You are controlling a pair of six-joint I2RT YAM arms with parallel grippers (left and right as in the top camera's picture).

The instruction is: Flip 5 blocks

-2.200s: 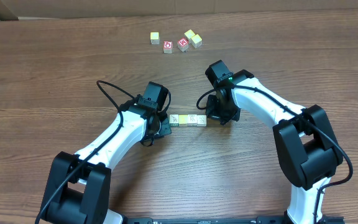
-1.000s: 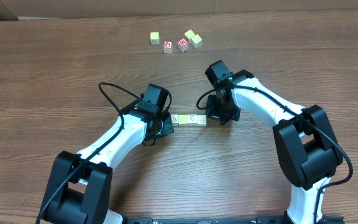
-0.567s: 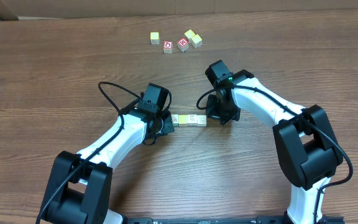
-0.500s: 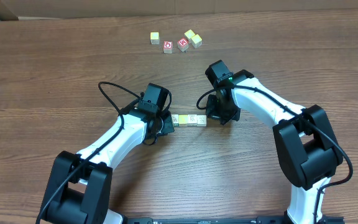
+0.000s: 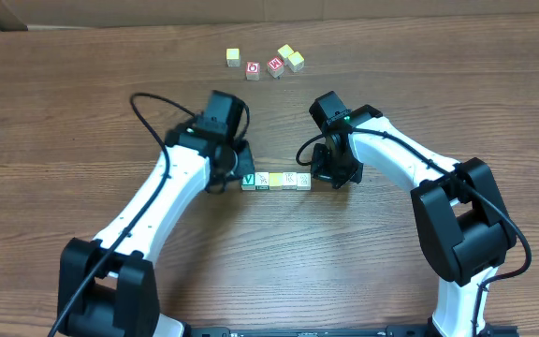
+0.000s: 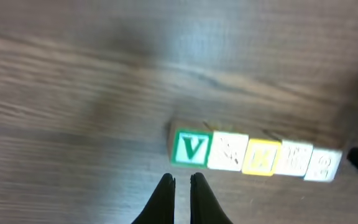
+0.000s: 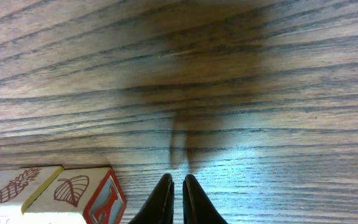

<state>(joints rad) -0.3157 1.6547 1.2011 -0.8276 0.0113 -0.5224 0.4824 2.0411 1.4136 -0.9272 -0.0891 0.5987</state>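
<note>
Left tool (image 6: pixel 182 182) pinched, empty — beside block row (image 5: pixel 277 180) left end; right tool (image 7: pixel 178 182) pinched, empty — right end.

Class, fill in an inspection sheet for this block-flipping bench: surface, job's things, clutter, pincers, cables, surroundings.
Surface: wood-grain table, no spills seen.
Job's things: row of five blocks, touching side by side mid-table, green V at one end; far group of five blocks, loose near the far edge.
Clutter: nothing seen.
Pincers: left pincer shut, empty, close to the V block but apart from it; right pincer shut, empty, over bare wood.
Cables: left-arm cable loops clear of the blocks; right-arm cable loops beside the wrist.
Surroundings: cardboard wall behind the table.
</note>
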